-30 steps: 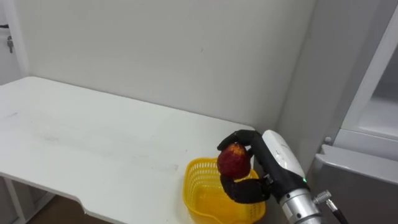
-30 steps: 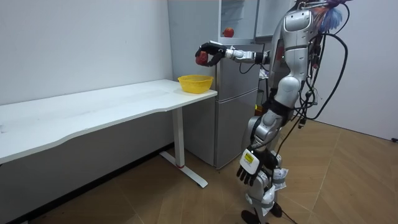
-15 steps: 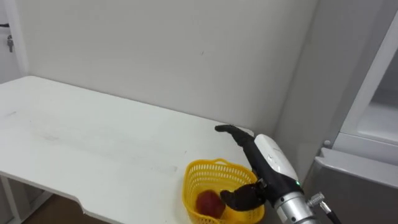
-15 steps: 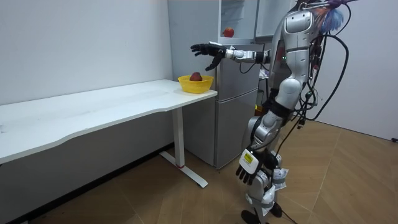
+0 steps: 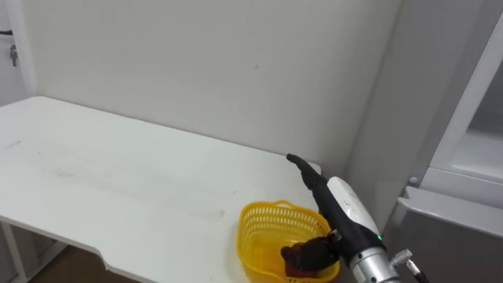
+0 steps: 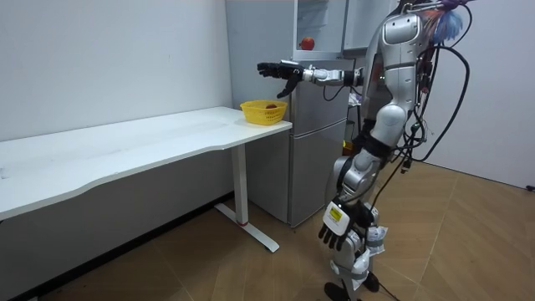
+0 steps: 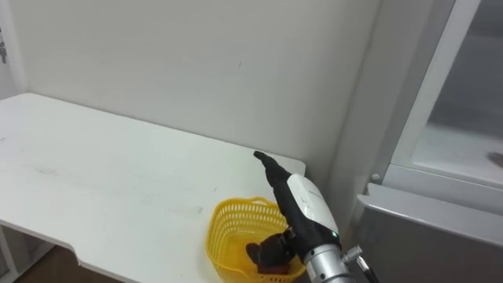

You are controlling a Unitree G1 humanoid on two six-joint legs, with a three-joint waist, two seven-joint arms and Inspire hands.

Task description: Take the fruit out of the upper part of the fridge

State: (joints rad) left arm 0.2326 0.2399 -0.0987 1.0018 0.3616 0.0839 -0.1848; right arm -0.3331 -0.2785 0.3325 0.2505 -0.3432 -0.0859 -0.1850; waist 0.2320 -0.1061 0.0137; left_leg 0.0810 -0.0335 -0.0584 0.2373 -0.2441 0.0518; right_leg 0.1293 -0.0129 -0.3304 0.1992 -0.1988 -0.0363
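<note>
A red fruit [image 5: 291,270] lies in the yellow basket [image 5: 263,214] at the table's right end, next to the fridge; my thumb partly covers it. My right hand [image 5: 339,209] hovers open just above the basket, fingers stretched straight toward the wall and holding nothing. In the room view the same hand [image 6: 280,70] reaches out over the basket [image 6: 262,112] with the fruit [image 6: 270,105] inside. A second red fruit [image 6: 308,42] sits in the open upper fridge compartment. My left hand [image 6: 333,231] hangs relaxed low beside my leg.
The long white table [image 5: 118,181] runs off to the left along the wall. The grey fridge [image 5: 464,165] stands directly right of the table with its upper door open. I stand in front of the fridge [image 6: 318,134] on a wooden floor.
My right hand let go of the red fruit, which dropped into the yellow basket. Its fingers went from curled round the fruit to straight.
</note>
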